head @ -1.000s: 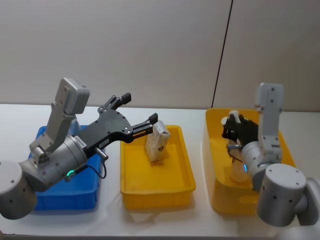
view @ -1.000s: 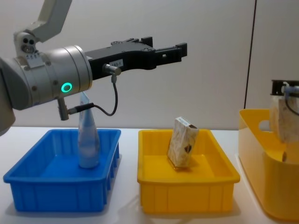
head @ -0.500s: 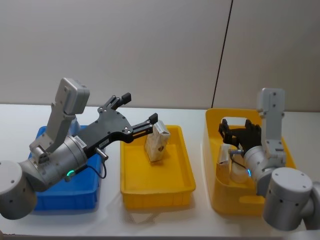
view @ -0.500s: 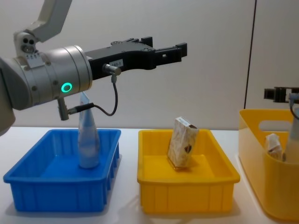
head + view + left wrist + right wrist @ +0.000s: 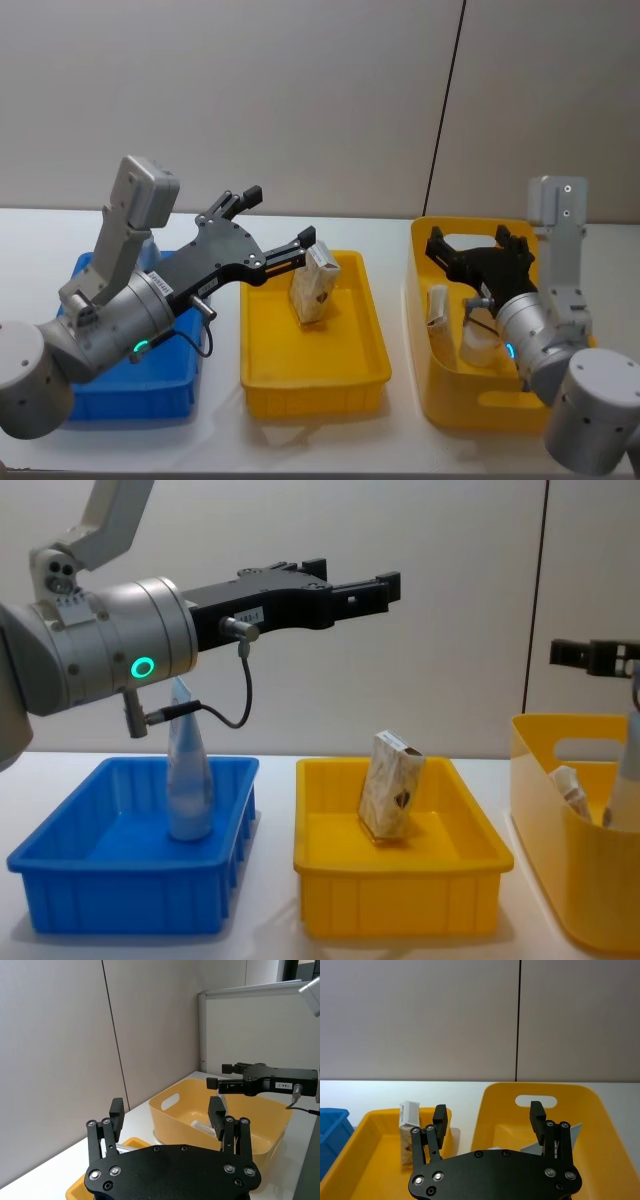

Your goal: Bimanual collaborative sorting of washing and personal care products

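Note:
A beige speckled carton (image 5: 315, 285) (image 5: 392, 785) (image 5: 409, 1132) leans upright in the middle yellow tray (image 5: 262, 378). My left gripper (image 5: 280, 216) (image 5: 357, 581) (image 5: 166, 1110) hangs open and empty well above it and nearer to me. A pale-blue tube (image 5: 188, 780) stands cap-down in the blue bin (image 5: 120, 910). In the yellow handled basket (image 5: 450, 410) (image 5: 560, 880) at the right, another carton (image 5: 437, 305) (image 5: 570, 788) leans beside a tube (image 5: 478, 342). My right gripper (image 5: 470, 240) (image 5: 488, 1111) hovers above this basket, open with nothing between its fingers.
The three containers sit in a row on a white table (image 5: 220, 430), blue bin left, yellow tray middle, basket right. A grey wall (image 5: 320, 90) rises close behind. The left arm's bulky body (image 5: 110, 320) overhangs the blue bin.
My right gripper has let go of a carton, which now leans inside the basket, and has risen above the rim with its fingers open. The left arm has not moved.

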`<action>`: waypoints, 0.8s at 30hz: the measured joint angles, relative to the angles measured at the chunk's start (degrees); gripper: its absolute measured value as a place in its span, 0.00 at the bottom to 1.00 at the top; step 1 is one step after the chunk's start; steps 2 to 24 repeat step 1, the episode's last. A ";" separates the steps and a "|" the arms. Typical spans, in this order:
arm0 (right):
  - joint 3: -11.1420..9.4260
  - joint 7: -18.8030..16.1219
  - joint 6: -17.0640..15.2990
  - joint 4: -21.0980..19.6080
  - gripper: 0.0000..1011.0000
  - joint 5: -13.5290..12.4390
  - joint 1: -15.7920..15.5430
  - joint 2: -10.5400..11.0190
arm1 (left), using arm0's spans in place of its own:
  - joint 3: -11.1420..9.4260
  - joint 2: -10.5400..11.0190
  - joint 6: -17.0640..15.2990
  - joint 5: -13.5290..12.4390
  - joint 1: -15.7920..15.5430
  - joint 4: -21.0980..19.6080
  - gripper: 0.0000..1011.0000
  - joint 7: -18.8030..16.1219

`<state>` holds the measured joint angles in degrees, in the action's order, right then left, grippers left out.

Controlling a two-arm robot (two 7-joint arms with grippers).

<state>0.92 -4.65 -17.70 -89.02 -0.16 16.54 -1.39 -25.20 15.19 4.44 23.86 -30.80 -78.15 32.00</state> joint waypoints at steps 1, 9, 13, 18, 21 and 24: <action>0.00 -0.14 0.12 -0.12 0.99 -0.08 -0.10 0.06 | 0.00 0.00 0.00 0.00 0.00 0.00 0.99 0.00; 0.00 -0.14 0.12 -0.12 0.99 -0.08 -0.10 0.06 | 0.00 0.00 0.00 0.00 0.00 0.00 0.99 0.00; 0.00 -0.14 0.12 -0.12 0.99 -0.08 -0.10 0.06 | 0.00 0.00 0.00 0.00 0.00 0.00 0.99 0.00; 0.00 -0.14 0.12 -0.12 0.99 -0.08 -0.10 0.06 | 0.00 0.00 0.00 0.00 0.00 0.00 0.99 0.00; 0.00 -0.14 0.12 -0.12 0.99 -0.08 -0.10 0.06 | 0.00 0.00 0.00 0.00 0.00 0.00 0.99 0.00; 0.00 -0.14 0.12 -0.12 0.99 -0.08 -0.10 0.06 | 0.00 0.00 0.00 0.00 0.00 0.00 0.99 0.00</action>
